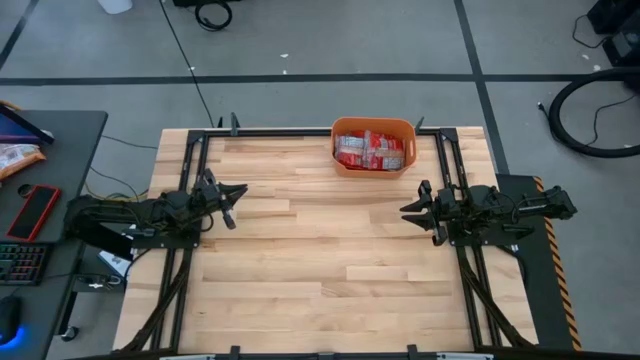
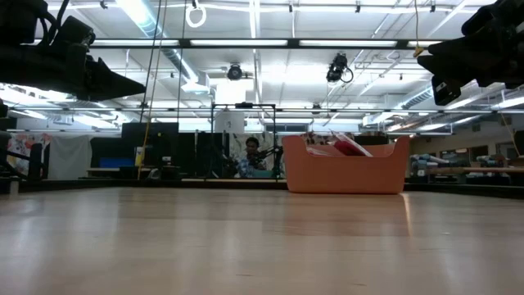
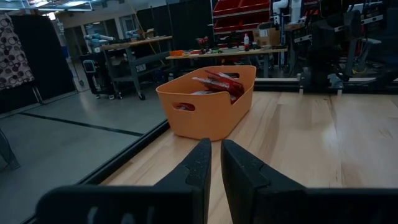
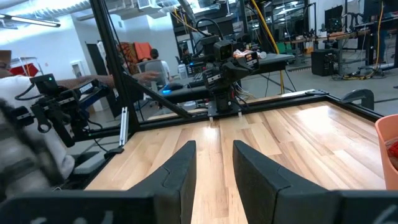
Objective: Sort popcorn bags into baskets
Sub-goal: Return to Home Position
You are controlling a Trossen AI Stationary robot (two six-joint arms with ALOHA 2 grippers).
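Observation:
The orange basket stands at the table's far edge, right of centre, and also shows in the low view and the left wrist view. Several red popcorn bags lie inside it, and some stick up above the rim. No bags lie on the table itself. My left gripper hovers over the table's left side with its fingers nearly together, pointing toward the basket. My right gripper hovers over the right side, slightly open and empty, pointing left.
Bare wood lies between the two grippers and in front of the basket. Black frame rails run along the table's edges. A side desk to the left holds a red phone and an orange-and-white snack packet. A person sits in the room beyond.

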